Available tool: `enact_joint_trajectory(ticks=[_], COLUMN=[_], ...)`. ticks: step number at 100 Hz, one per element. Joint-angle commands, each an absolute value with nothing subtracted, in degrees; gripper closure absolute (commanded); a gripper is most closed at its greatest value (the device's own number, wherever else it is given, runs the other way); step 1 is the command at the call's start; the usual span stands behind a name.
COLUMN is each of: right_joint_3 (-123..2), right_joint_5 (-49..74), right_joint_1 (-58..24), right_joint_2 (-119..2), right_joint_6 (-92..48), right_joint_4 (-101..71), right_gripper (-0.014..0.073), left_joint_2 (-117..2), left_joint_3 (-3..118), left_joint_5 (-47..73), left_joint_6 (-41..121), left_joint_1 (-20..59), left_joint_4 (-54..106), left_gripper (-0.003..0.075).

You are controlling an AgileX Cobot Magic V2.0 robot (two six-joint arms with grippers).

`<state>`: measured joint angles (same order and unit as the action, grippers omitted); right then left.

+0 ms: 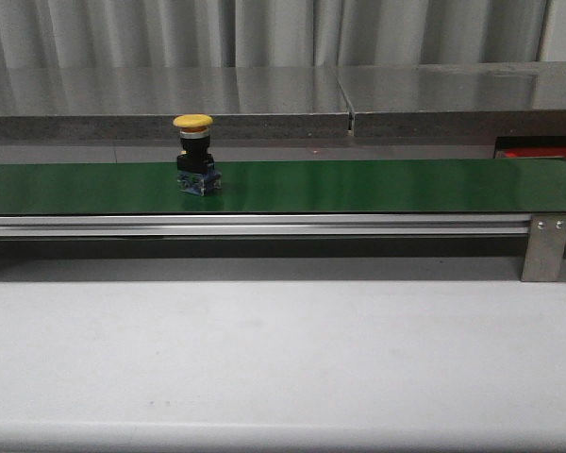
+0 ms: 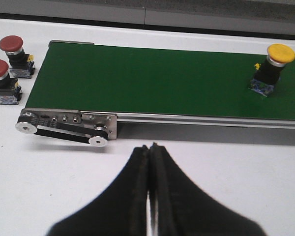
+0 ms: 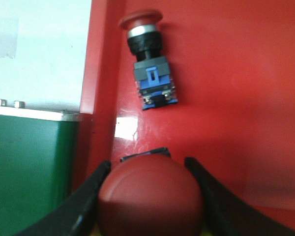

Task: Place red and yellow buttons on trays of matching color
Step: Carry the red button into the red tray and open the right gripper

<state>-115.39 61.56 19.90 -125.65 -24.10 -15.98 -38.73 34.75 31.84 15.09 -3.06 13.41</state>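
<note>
A yellow button [image 1: 193,156] stands upright on the green conveyor belt [image 1: 358,186], also seen in the left wrist view [image 2: 273,66]. My left gripper [image 2: 150,147] is shut and empty over the white table, short of the belt's end. Two red buttons [image 2: 12,49] [image 2: 0,81] stand on the table beside that belt end. My right gripper [image 3: 147,162] is shut on a red button [image 3: 150,196] by its cap, over the red tray [image 3: 236,98]. Another red button [image 3: 147,64] lies on its side in that tray. No yellow tray is in view. Neither gripper shows in the front view.
The belt's roller and drive belt [image 2: 64,130] jut out at its end. The belt's other end [image 3: 29,162] sits right beside the red tray's rim. A grey ledge [image 1: 264,104] runs behind the belt. A red strip [image 1: 538,151] shows at the far right.
</note>
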Motion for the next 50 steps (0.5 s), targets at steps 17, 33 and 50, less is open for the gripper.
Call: enact_joint_trajectory(ticks=[17, 33, 50], right_joint_3=[-117.18, -117.18, -117.18], right_joint_5=[59.56, 58.18, 57.66], right_joint_1=[19.66, 19.18, 18.16], right_joint_2=[-126.20, -127.34, -128.69], right_joint_6=[-23.95, -23.95, -23.95], right_joint_4=[-17.43, -17.43, -17.43], right_gripper=[0.0349, 0.0349, 0.0349], left_joint_2=[-38.60, -38.60, -38.60], left_joint_3=[36.31, 36.31, 36.31], left_joint_5=[27.61, 27.61, 27.61], left_joint_6=[15.21, 15.21, 15.21], left_joint_1=[-2.76, -2.76, -2.76], left_joint_4=[14.55, 14.55, 14.55], left_gripper=[0.0739, 0.0739, 0.0739])
